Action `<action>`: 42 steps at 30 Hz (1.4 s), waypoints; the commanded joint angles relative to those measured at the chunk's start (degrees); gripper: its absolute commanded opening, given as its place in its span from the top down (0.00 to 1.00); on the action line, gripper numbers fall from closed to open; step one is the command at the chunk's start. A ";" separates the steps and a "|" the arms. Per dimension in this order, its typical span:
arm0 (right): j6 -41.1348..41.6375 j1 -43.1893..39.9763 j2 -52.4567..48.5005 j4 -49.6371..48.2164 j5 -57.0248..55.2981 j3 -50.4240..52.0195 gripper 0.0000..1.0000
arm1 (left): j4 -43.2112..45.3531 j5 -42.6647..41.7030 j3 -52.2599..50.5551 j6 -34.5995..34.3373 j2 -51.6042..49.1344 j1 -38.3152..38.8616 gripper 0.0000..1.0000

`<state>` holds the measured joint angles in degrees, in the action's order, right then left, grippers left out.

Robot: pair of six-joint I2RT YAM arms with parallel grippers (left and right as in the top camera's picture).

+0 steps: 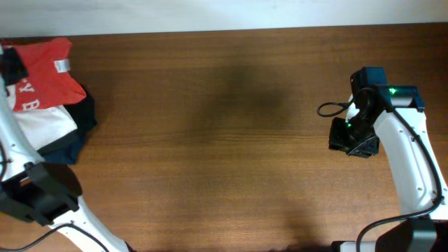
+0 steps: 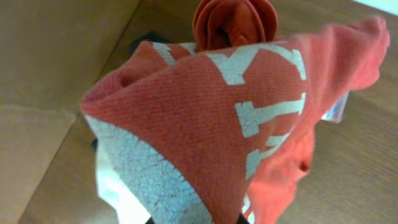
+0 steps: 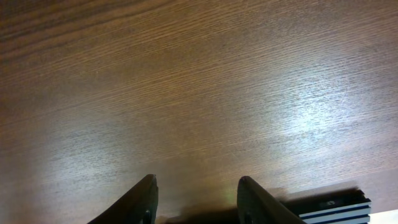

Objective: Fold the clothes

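Note:
The orange-red T-shirt [image 1: 43, 78] with white block lettering is bunched at the table's far left, on top of a pile. In the left wrist view the T-shirt [image 2: 211, 118] fills most of the frame, lifted and draped, with a white label at its right edge. My left gripper [image 1: 12, 65] is shut on the T-shirt. Only its dark finger bases [image 2: 193, 220] show at the bottom, with fabric pinched between them. My right gripper [image 1: 353, 137] is open and empty, well above bare wood at the right [image 3: 196, 182].
A plain white folded garment [image 1: 40, 123] and a dark navy folded garment [image 1: 78, 133] lie under and beside the T-shirt. The wooden table [image 1: 224, 140] runs between the arms. The right arm's base and cable [image 1: 332, 108] are at the right.

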<state>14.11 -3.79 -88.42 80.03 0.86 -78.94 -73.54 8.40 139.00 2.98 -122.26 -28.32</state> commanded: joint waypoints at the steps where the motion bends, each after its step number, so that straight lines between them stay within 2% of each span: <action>1: -0.37 -0.42 0.94 0.35 -1.16 -0.63 0.55 | -1.40 -2.69 1.55 -1.09 2.27 -4.09 0.91; 5: -0.35 -0.42 0.94 0.83 -1.16 -0.63 0.55 | -1.77 -4.20 1.51 -2.40 2.27 -8.04 0.91; 6: -0.37 -0.42 0.94 1.05 -1.16 -0.63 0.55 | -1.84 -4.57 1.51 -2.38 2.27 -8.92 0.78; 7: -0.37 -0.42 0.94 1.22 -1.16 -0.63 0.55 | -1.99 -4.92 1.51 -2.38 2.27 -10.05 0.43; 8: -0.37 -0.42 0.94 1.27 -1.16 -0.63 0.55 | -2.03 -5.68 1.51 -2.38 2.27 -10.67 0.23; 9: -0.35 -0.42 0.94 1.29 -1.16 -0.63 0.55 | -2.05 -6.99 1.51 -2.38 2.27 -11.37 0.13; 10: -0.35 -0.42 0.94 1.33 -1.16 -0.63 0.55 | -2.03 -8.57 1.51 -2.38 2.27 -12.13 0.13; 11: -0.35 -0.42 0.92 1.33 -1.16 -0.63 0.54 | -2.03 -9.64 1.51 -2.38 2.27 -12.70 0.06; 16: -0.37 -0.42 0.92 1.16 -1.18 -0.63 0.54 | -1.88 -14.53 1.51 -2.38 2.27 -13.27 0.04; 18: -0.37 -0.42 0.90 0.52 -1.16 -0.63 0.46 | -1.53 -19.26 1.51 -2.36 2.27 -12.63 0.04; 20: -0.35 -0.42 0.90 -1.40 -0.85 -0.63 0.28 | -1.55 -23.39 1.42 -2.32 2.25 -11.06 0.04; 21: -0.37 -0.42 0.90 -3.19 0.72 -0.63 0.12 | -1.60 -24.90 1.29 -2.12 2.25 -9.53 0.03; 22: -0.37 -0.42 0.83 -5.22 2.82 -0.63 0.02 | -1.60 -25.42 1.18 -2.10 2.16 -8.07 0.03; 25: -0.96 -0.35 -0.39 -11.30 8.09 -0.63 0.01 | -1.81 -25.35 -0.55 -1.25 1.33 0.94 0.02; 27: -5.25 -0.35 -1.97 -12.35 11.58 -0.63 0.01 | -2.25 -25.33 -2.67 -1.25 0.42 6.49 0.02; 30: -7.54 -0.37 -6.10 -8.52 12.02 -0.57 0.01 | -3.37 -25.16 -11.10 -1.25 -0.26 16.22 0.01; 33: -7.93 -0.35 -8.52 -5.25 12.04 -0.57 0.01 | -5.88 -25.14 -17.86 -1.25 -0.26 21.68 0.01; 34: -8.17 -0.35 -9.16 -1.81 12.02 -0.35 0.01 | -9.16 -22.36 -23.56 -1.27 -0.26 25.99 0.01; 38: -9.44 -0.37 -8.33 4.11 11.82 0.35 0.01 | -17.09 -19.50 -27.47 -1.27 0.11 30.47 0.01; 42: -9.40 -0.37 -1.09 0.92 12.02 6.84 0.01 | -17.53 -19.47 -33.99 -1.27 5.44 32.39 0.01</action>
<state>5.52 -3.84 -96.01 83.13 12.16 -76.20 -91.96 -12.03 109.69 1.02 -122.32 3.60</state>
